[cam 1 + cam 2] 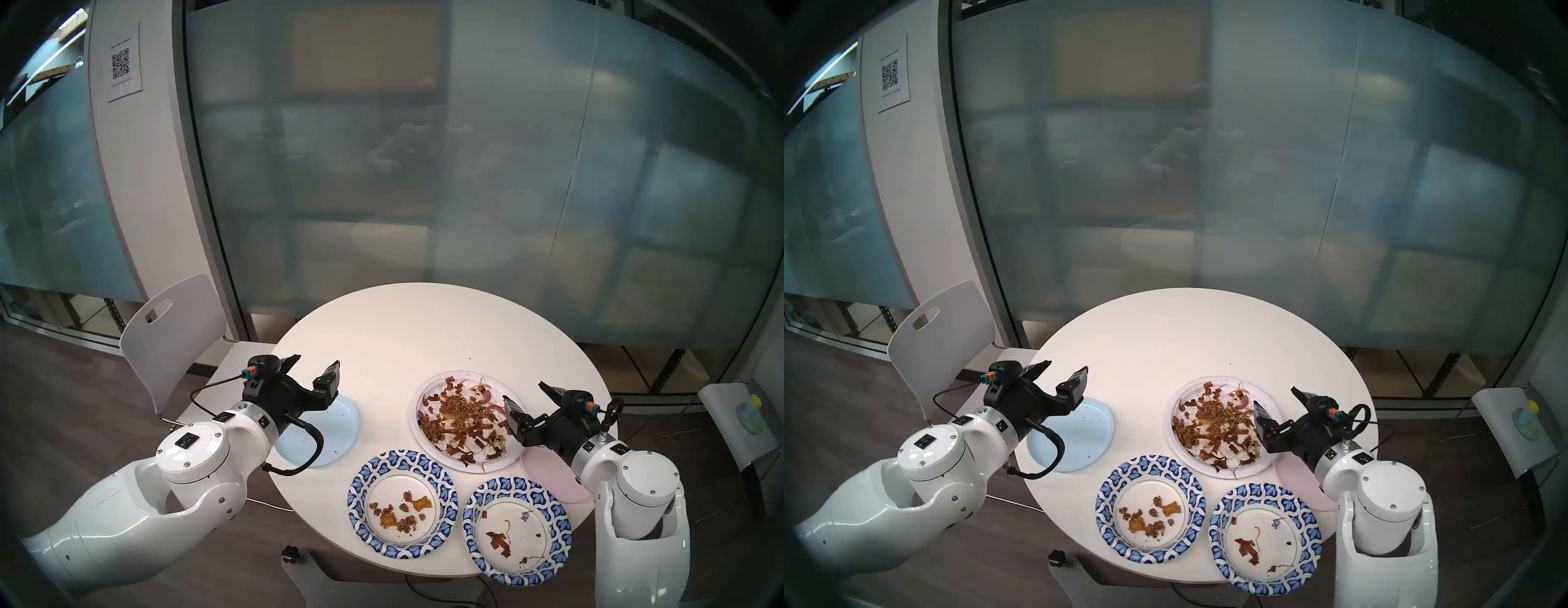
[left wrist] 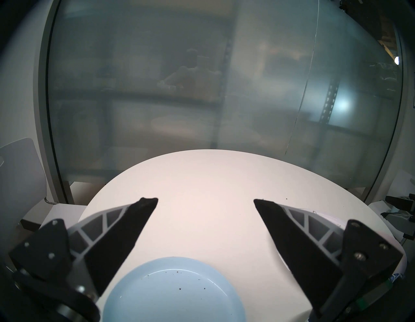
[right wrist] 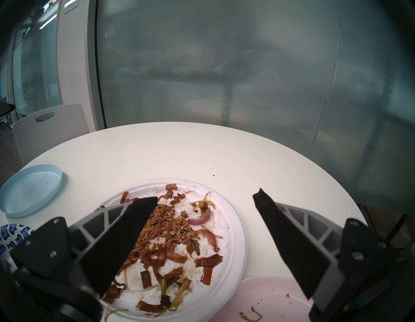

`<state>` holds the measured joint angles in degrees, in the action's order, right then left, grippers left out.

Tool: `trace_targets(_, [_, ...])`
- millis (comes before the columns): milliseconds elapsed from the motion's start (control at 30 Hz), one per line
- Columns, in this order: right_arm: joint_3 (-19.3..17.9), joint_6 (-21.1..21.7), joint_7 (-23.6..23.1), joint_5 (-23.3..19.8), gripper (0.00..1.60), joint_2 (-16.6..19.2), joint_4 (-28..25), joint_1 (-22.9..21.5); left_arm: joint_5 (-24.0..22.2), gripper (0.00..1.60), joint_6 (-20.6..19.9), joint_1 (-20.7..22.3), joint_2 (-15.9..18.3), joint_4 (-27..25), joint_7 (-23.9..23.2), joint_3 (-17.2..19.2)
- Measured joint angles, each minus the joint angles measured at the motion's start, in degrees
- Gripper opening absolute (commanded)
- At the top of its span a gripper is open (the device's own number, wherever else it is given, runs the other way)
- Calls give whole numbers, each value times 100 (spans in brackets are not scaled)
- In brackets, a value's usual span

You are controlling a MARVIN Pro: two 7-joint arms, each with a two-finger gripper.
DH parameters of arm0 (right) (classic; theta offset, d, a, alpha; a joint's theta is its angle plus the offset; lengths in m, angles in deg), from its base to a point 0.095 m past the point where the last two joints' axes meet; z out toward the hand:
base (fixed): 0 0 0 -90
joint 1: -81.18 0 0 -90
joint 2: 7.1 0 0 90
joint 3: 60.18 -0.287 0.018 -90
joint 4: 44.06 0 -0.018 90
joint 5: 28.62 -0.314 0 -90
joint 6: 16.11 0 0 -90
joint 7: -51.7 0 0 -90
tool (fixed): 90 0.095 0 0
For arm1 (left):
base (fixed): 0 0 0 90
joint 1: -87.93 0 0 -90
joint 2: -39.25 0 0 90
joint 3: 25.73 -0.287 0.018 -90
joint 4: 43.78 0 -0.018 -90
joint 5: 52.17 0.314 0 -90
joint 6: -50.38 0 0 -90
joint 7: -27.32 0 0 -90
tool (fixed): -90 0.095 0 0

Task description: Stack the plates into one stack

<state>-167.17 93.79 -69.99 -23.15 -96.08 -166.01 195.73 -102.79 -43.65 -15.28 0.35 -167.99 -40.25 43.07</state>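
Several plates lie apart on the round white table (image 1: pixel 403 331). The large white plate (image 1: pixel 428 388) holds brown scraps at the middle right. A light blue plate (image 1: pixel 335 424) lies at the left, mostly under my left wrist. A pink plate (image 1: pixel 547 471) lies at the right edge, half hidden by my right arm. Two blue-patterned plates (image 1: pixel 360 488) (image 1: pixel 471 522) with crumbs sit at the front. My left gripper (image 1: pixel 315 363) hovers open and empty over the light blue plate's (image 2: pixel 170 292) far side. My right gripper (image 1: pixel 525 391) hovers open and empty over the white plate's (image 3: pixel 229 247) right rim, the pink plate (image 3: pixel 269 296) beneath it.
A white chair (image 1: pixel 169 322) stands at the table's left, close behind my left arm. A frosted glass wall (image 1: pixel 424 170) runs behind the table. Another seat (image 1: pixel 738 420) with a yellow-capped bottle stands to the right. The table's far half is bare.
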Motion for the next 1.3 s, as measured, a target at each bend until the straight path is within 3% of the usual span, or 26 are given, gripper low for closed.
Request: trace_targets(1300, [-20, 10, -10, -2, 160, -1, -31, 59, -13, 160, 0, 1, 9, 8, 5, -14])
